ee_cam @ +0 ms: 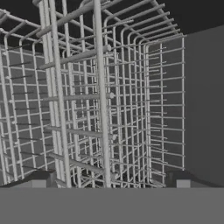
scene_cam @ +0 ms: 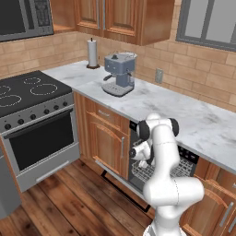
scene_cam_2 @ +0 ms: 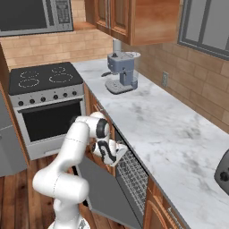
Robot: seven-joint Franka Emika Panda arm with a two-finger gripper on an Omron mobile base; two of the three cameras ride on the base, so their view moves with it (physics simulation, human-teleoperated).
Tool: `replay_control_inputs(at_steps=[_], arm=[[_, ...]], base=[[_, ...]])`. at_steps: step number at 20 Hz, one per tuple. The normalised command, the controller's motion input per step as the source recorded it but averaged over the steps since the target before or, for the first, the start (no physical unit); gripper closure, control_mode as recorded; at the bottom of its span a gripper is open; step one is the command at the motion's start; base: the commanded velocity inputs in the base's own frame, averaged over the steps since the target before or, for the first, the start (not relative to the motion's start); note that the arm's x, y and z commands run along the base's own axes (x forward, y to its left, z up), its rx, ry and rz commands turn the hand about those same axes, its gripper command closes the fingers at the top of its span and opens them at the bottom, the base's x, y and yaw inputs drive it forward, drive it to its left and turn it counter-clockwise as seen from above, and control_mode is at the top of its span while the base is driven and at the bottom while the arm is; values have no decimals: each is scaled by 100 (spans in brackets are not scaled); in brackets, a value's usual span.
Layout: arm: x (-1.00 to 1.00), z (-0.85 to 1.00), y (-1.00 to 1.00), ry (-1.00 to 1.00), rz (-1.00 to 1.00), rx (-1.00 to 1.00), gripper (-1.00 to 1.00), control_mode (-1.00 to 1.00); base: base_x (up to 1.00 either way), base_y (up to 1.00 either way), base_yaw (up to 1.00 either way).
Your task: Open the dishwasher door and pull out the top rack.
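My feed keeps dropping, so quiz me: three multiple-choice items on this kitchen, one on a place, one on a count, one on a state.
1. Where is the coffee machine?
A. on the counter
B. on the stove
C. on the floor

2. How many burner rings does the stove show?
A. two
B. four
C. six

3. How is the dishwasher door?
A. shut
B. swung down open
C. removed

Answers:
1 A, it stands on the marble by the paper towel roll.
2 B, four rings show on the black top.
3 B, the panel hangs down and the rack faces the open fingers.

Arm point(scene_cam: 163, 161) before top rack point(scene_cam: 140, 171)
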Motion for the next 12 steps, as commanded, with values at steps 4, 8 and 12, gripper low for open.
replay_control_inputs(at_steps=[4, 8, 12], arm=[[31, -33, -21, 2, 0, 0, -100, -100], [32, -35, -17, 4, 0, 0, -100, -100], [36, -33, -15, 5, 0, 0, -100, -100]], base=[[0, 0, 0], [0, 0, 0], [0, 0, 0]])
